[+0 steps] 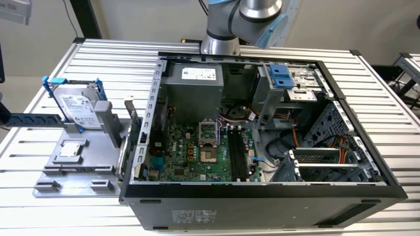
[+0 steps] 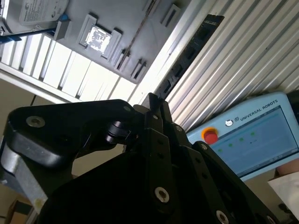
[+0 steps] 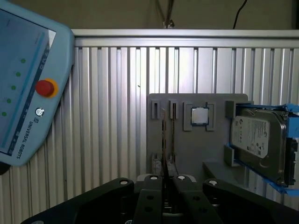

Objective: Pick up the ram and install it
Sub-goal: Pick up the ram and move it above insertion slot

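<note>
1. Table [image 3: 117,93] — ribbed bare metal, silvery, with a soft sheen.
2. Fixture tray [image 3: 187,149]: smooth matt grey plastic.
3. Hard drive [image 3: 259,135]: bright metal under a paper label, in a blue plastic frame [image 3: 292,109].
4. Processor chip [image 3: 200,115]: shiny metal lid.
5. Gripper [image 3: 164,177]: matt black, bright screw heads.
6. Ram [image 2: 189,52] — dark, dull board.

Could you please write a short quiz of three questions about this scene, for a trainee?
1. True or false: the ram is already seated in the motherboard.
2. What lies on the grey fixture beside the hard drive? A) processor chip B) fan C) screwdriver
3. Fill in: the hard drive's frame is ___.
Key: 1 false, it is outside the computer case; 2 A; 3 blue.
</note>
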Available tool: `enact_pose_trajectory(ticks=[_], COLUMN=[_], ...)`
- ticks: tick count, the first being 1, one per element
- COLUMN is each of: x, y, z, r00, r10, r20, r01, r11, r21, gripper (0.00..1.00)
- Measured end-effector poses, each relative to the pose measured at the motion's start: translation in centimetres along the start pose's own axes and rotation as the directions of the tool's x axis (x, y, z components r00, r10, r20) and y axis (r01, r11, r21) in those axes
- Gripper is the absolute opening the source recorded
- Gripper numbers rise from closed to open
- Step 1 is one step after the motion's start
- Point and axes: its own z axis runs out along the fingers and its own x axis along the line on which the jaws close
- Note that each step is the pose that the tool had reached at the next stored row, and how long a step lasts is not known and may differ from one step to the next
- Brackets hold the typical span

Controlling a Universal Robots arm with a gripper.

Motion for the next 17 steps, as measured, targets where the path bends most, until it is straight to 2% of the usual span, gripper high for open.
enact_pose_trajectory(ticks=[9,17], x=[0.0,-0.01], y=[-0.08,-1.14], z=[-0.05,-0.06], r00=[1.0,1.0], r10=[0.0,0.0], r20=[0.0003,0.0005], r01=[0.0,0.0], r11=[1.0,1.0], r21=[-0.0002,-0.0001], gripper=[0.0,0.0])
